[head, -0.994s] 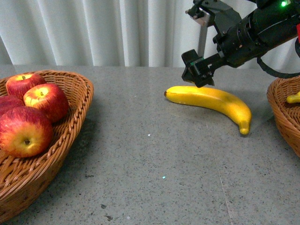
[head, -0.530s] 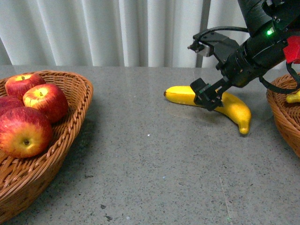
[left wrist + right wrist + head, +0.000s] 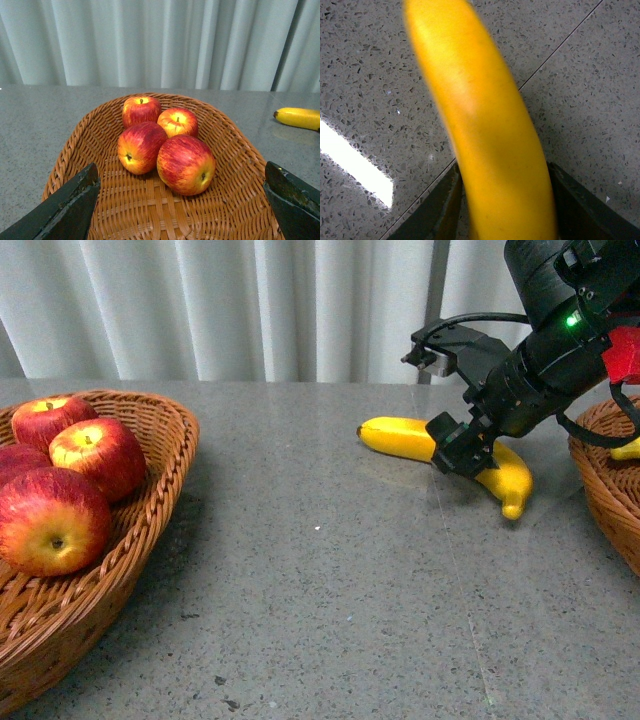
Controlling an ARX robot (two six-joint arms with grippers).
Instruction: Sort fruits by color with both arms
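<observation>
Lying between the right jaws, the banana [image 3: 485, 140] touches both.

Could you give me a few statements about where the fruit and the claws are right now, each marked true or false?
1. The left basket holds four apples. True.
2. The right claw is astride the banana lying on the table. True.
3. The left claw grips an apple. False: it is open above the basket, holding nothing.
4. The banana lies in the left basket. False: it lies on the table, between the baskets.
5. Something yellow shows in the right basket. True.
</observation>
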